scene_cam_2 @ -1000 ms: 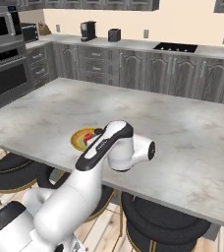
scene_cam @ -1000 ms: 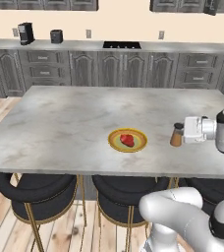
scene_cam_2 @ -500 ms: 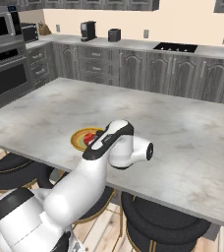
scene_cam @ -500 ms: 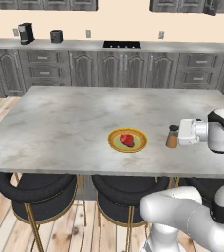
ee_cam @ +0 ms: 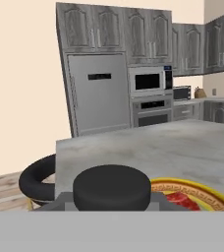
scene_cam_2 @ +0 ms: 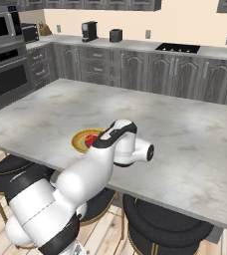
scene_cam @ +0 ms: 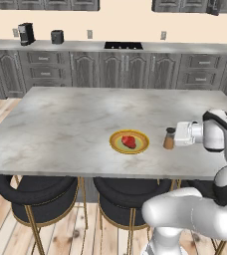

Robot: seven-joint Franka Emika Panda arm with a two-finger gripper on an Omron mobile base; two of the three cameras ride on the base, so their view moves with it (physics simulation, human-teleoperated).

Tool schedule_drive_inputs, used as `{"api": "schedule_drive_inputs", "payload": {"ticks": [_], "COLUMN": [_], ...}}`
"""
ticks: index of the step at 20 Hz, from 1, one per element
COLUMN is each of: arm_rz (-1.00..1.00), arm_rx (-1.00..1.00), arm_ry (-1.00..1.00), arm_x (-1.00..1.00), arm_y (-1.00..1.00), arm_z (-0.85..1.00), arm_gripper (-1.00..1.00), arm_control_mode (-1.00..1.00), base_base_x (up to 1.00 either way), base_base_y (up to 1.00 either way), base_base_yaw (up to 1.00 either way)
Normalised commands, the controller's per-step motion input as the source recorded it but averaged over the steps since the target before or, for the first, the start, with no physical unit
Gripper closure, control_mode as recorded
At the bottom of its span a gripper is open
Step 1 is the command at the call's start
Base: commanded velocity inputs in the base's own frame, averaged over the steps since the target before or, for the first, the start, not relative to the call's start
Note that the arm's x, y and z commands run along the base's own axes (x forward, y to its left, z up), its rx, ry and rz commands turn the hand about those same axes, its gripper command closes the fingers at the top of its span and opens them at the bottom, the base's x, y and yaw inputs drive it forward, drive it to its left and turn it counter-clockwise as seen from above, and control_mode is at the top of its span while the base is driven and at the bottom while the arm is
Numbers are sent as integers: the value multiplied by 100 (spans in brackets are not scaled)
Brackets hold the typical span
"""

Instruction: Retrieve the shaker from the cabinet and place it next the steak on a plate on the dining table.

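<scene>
The orange-brown shaker (scene_cam: 169, 140) with its dark cap stands upright just right of the yellow plate (scene_cam: 116, 143) on the marbled dining table (scene_cam: 70, 122). My gripper (scene_cam: 172, 136) reaches in from the right and is shut on the shaker. Whether the shaker's base touches the tabletop I cannot tell. The red steak (scene_cam: 129, 141) lies in the plate's middle. In the hand view the shaker's cap (ee_cam: 111, 186) sits close between the fingers, with the plate (ee_cam: 208, 193) and steak (ee_cam: 181, 200) just beyond to the right. In the right base view my arm covers part of the plate (scene_cam_2: 78, 141). Grey cabinets are in view along the back wall.
Black stools (scene_cam: 36, 195) stand under the table's near edge. A wall counter (scene_cam: 135, 48) with a coffee machine (scene_cam: 25, 33), a toaster (scene_cam: 57, 36) and a cooktop runs along the back. A fridge (ee_cam: 98, 93) and wall ovens (ee_cam: 150, 96) stand beyond the table's end.
The gripper has carried the shaker a little to the left, closer to the plate. Plate and steak have not moved.
</scene>
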Motion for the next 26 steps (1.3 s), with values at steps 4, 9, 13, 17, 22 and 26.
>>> {"api": "schedule_drive_inputs", "payload": {"ticks": [4, 9, 13, 17, 22, 26], "arm_rz": [0, 1, 3, 3, 2, 2], "arm_rx": [0, 0, 0, 0, 0, 0], "arm_ry": [0, 0, 0, 0, 0, 0], "arm_x": [28, 24, 16, 10, 10, 18], "arm_y": [0, 0, -1, -6, -9, -8], "arm_z": [-3, -9, -15, -17, -21, -24], "arm_gripper": [100, 100, 100, 100, 100, 100], "arm_control_mode": [-100, -100, -100, -100, -100, -100], "base_base_x": [0, 0, 0, 0, 0, 0], "base_base_y": [0, 0, 0, 0, 0, 0], "base_base_yaw": [0, 0, 0, 0, 0, 0]}}
